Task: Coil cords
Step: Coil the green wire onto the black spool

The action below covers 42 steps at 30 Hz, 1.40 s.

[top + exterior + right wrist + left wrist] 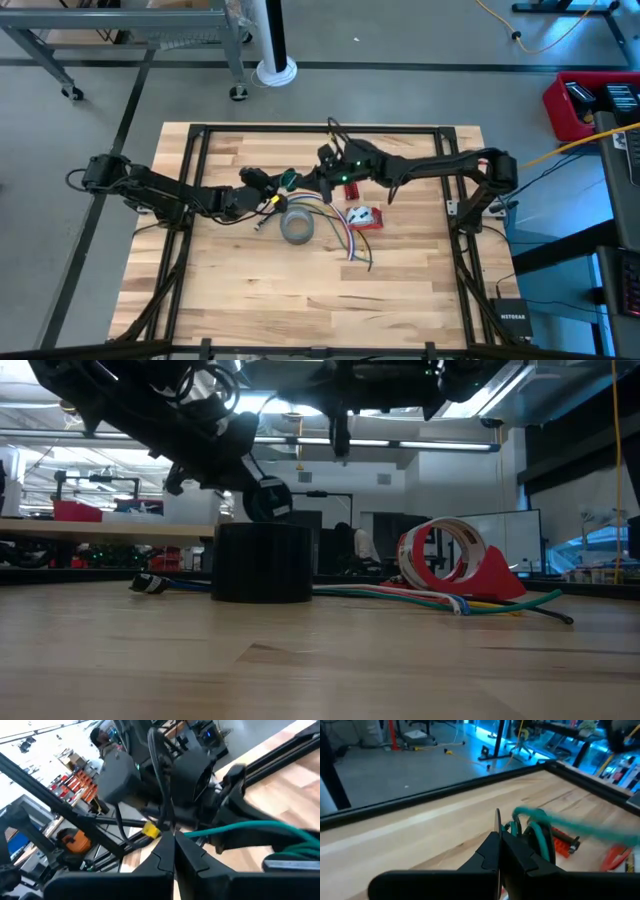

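Note:
The green cord [289,180] is partly wound into a small ring [536,836], held above the table between my two grippers. It shows as a dark ring in the low view [268,499]. My left gripper [272,190] comes from the table's left, and its shut fingers [498,837] stand right beside the ring. My right gripper [318,183] comes from the right and is shut [173,839] on the cord's free run [250,826], which leads back to the ring. My left gripper has the ring's green loops [522,827] against the side of its shut fingers. The fingers hide the place of contact, so I cannot tell if they pinch a loop. The ring hangs clear of the table. My right gripper pinches the cord's free run [189,834] between its two fingertips, coming level from the table's right. The cord leaves the fingertips sideways in a shallow arc toward the ring, clear of the table.
A grey tape roll [297,227] lies flat just nearer than the grippers. A red tape dispenser [365,217] and a bundle of coloured wires [338,228] lie to its right. Black frame rails [196,150] run along the table's edges.

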Motion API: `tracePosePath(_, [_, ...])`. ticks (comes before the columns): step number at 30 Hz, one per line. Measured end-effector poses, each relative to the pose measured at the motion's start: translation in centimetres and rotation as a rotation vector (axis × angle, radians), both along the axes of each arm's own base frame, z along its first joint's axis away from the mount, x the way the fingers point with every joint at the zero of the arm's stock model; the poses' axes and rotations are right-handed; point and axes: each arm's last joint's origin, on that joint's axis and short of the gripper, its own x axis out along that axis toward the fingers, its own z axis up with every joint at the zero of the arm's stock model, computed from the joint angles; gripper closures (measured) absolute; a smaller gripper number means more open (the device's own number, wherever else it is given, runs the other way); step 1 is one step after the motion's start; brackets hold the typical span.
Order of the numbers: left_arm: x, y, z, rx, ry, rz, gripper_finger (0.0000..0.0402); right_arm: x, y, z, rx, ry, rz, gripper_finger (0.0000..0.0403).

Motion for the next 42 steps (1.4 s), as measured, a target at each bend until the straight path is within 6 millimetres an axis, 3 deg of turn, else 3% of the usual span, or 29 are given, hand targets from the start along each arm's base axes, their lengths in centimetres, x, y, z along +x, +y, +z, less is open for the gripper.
tracePosePath(24, [0.0, 0.1, 0.4, 0.062, 0.014, 0.025, 0.0401, 0.2, 1.0, -3.0, 0.024, 0.227, 0.032, 0.0400])
tracePosePath(31, [0.3, 0.1, 1.1, 0.091, -0.037, 0.018, 0.0401, 1.2, 2.1, -5.5, 0.022, 0.292, 0.051, 0.0400])
tracePosePath(42, [0.2, 0.1, 1.1, 0.090, -0.035, 0.017, 0.0401, 0.9, 1.5, -7.4, -0.100, 0.431, -0.114, 0.0400])
